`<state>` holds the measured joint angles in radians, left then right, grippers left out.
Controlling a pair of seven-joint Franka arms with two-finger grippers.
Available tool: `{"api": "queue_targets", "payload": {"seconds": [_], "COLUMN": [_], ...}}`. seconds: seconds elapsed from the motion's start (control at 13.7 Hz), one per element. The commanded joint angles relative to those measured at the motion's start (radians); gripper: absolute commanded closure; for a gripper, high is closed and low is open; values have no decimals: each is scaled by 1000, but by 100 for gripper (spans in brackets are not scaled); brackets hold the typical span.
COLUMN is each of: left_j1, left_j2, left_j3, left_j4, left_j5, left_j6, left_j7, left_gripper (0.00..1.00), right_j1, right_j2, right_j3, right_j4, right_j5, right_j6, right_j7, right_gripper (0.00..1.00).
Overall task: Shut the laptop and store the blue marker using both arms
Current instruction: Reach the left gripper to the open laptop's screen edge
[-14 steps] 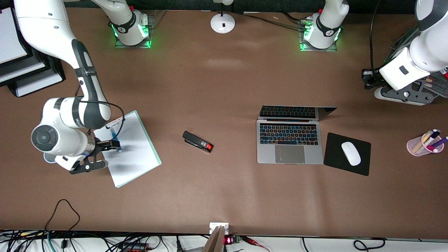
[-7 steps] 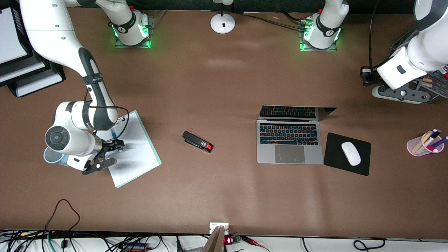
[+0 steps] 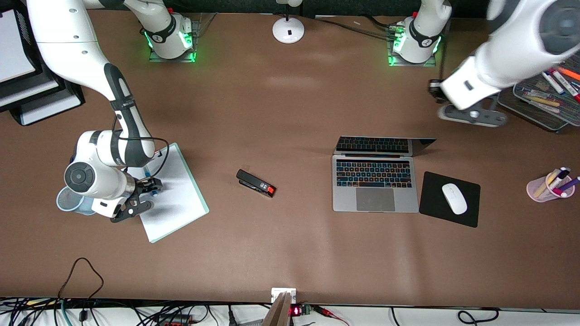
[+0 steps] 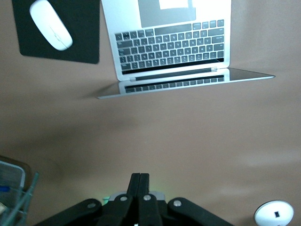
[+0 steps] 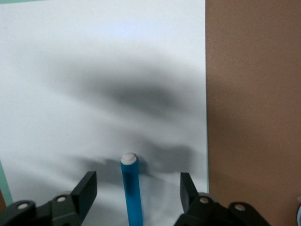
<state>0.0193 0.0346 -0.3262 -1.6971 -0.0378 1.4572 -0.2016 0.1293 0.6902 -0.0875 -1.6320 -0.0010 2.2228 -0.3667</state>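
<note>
The blue marker (image 5: 130,188) lies on a white paper pad (image 3: 174,199) toward the right arm's end of the table. My right gripper (image 3: 152,185) is low over it and open. Its fingers (image 5: 87,187) straddle the marker with a gap on each side. In the front view only a short bit of the marker (image 3: 147,174) shows beside the hand. The laptop (image 3: 375,185) is open, keys up, its lid (image 3: 385,145) tilted back. My left gripper (image 3: 435,90) hangs shut and empty over bare table between the left arm's base and the laptop (image 4: 174,42).
A black stapler (image 3: 256,183) lies mid-table. A white mouse (image 3: 454,198) sits on a black mouse pad (image 3: 471,213) beside the laptop. A pink cup (image 3: 539,190) of markers and a mesh tray (image 3: 539,113) are at the left arm's end. A blue cup (image 3: 68,199) stands by the right hand.
The left arm has swung in from its end of the table toward the laptop's lid. The right arm's wrist has shifted slightly while its gripper has come down toward the marker.
</note>
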Motion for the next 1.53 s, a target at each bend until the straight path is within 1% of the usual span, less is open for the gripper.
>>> {"api": "queue_targets", "payload": {"seconds": [0.0, 0.15, 0.22, 0.29, 0.44, 0.58, 0.66, 0.73, 0.8, 0.95, 1.39, 1.46], "left_j1": [11, 11, 11, 11, 13, 13, 13, 13, 13, 16, 37, 50], "left_j2": [-60, -120, -125, -125, -116, -90, -73, -61, -52, -35, 40, 56], "left_j3": [-65, -105, -122, -137, -140, -142, -142, -140, -140, -140, -132, -132], "left_j4": [-160, -296, -346, -370, -435, -504, -521, -533, -535, -535, -529, -527], "left_j5": [-19, -19, -19, -19, -16, -14, -14, -13, -13, -5, -2, 16], "left_j6": [118, 236, 286, 323, 397, 518, 557, 601, 626, 666, 866, 906], "left_j7": [-102, -133, -136, -143, -151, -151, -151, -151, -151, -148, -137, -137], "left_gripper": [98, 98, 98, 98, 98, 98, 98, 98, 98, 98, 98, 98], "right_j1": [-8, -8, -8, -10, -10, -11, -11, -11, -10, -10, -8, -7], "right_j2": [0, 2, 6, 8, 11, 14, 15, 15, 15, 15, 31, 37], "right_j3": [5, 5, 5, 5, 5, 5, 5, 5, 5, 5, 5, 5], "right_j4": [-14, -14, -14, -14, -14, -11, -11, -11, -11, -9, -5, -5], "right_j5": [19, 19, 19, 19, 19, 19, 19, 19, 19, 19, 35, 36], "right_j6": [15, 15, 15, 15, 15, 15, 15, 15, 15, 15, 17, 18], "right_j7": [-27, -28, -28, -28, -56, -74, -74, -74, -74, -74, -74, -74], "right_gripper": [25, 32, 34, 36, 44, 46, 49, 49, 49, 54, 54, 54]}}
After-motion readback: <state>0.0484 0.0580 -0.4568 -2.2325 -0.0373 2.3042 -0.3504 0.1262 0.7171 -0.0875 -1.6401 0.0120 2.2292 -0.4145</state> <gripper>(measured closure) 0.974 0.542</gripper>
